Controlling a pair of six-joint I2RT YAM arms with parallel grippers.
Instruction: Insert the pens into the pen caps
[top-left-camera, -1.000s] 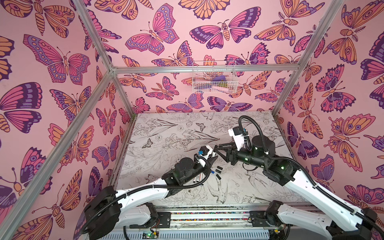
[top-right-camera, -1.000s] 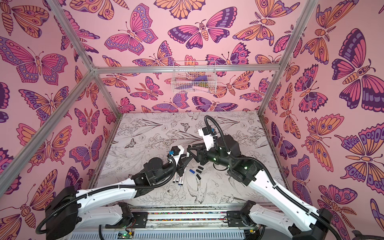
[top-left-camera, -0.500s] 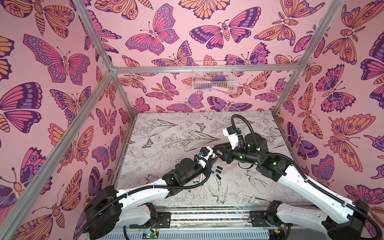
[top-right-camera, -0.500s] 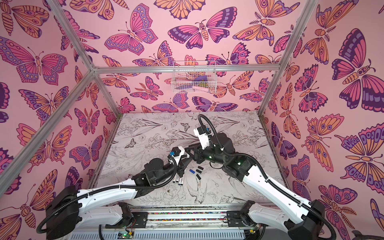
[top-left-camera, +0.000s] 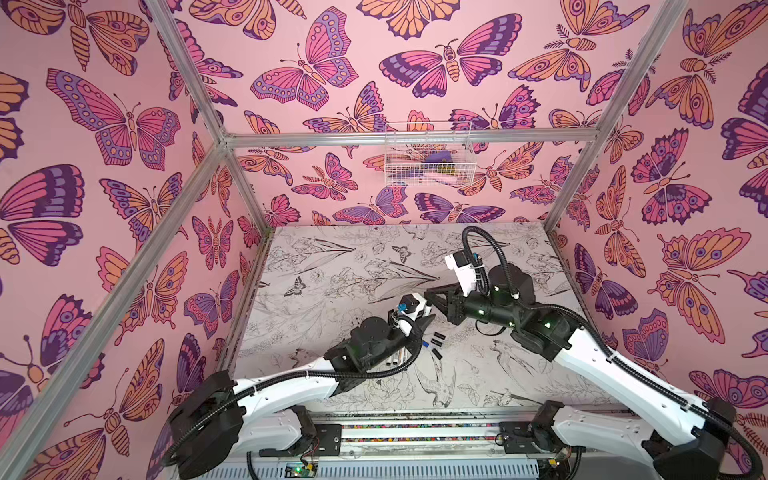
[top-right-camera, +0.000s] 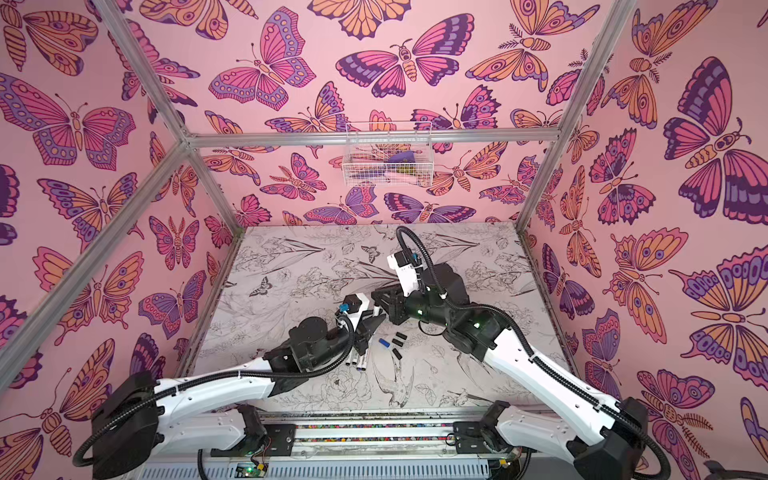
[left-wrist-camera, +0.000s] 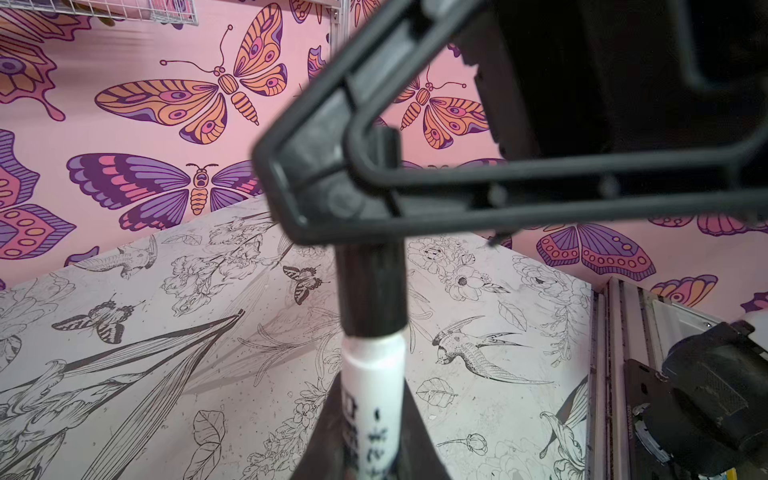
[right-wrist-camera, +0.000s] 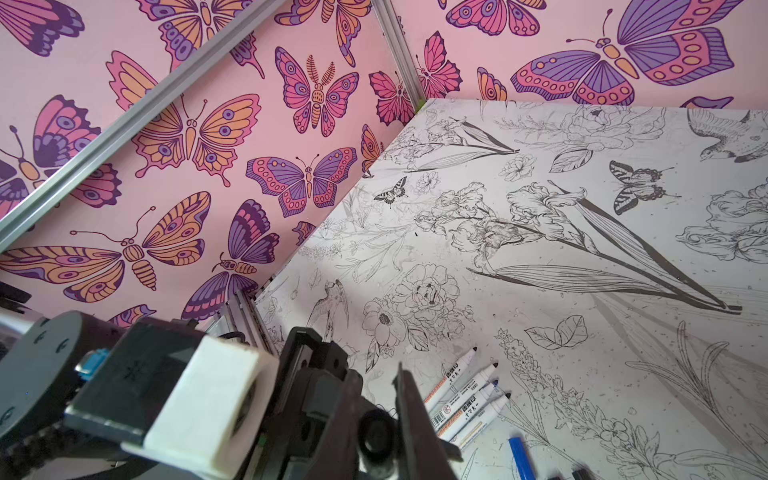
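**Stock on the bench, nearest the robot base first, placed from the blue cap**

1. Four slim white marker pens (right-wrist-camera: 461, 390) with printed barrels. They are uncapped and lie flat, side by side, on the flower-printed white tabletop (top-left-camera: 332, 266). They are just beside the short blue plastic cap (top-left-camera: 424, 344), on its left-arm side, and the left arm partly hides them in both top views. Three show dark tips and one shows a blue tip (right-wrist-camera: 488, 386). Not yet capped.

2. The blue cap itself lies loose on its side, with no pen in it.

3. Three short black plastic caps (top-left-camera: 436, 343) are loose on the tabletop, just beside the blue cap on its right-arm side. None holds a pen.

4. Beyond the blue cap and raised off the tabletop is a fifth white marker pen (left-wrist-camera: 372, 374).
   - The left gripper (left-wrist-camera: 372, 395) pinches its barrel, jaws narrow around it.
   - A fourth black cap (left-wrist-camera: 370, 286) sits over its tip end.
   - The right gripper (left-wrist-camera: 345, 191) has its jaws drawn in on that cap.
   - In the left wrist view the cap's rim meets the barrel's shoulder. Whether it is pressed fully home cannot be told.

5. A white wire basket (top-left-camera: 428, 166) hangs on the back wall, well apart from the blue cap. Its contents are unclear.

Tally, as judged: one pairing of five is in hand and close to finished. Four pairings are left, the blue one among them.
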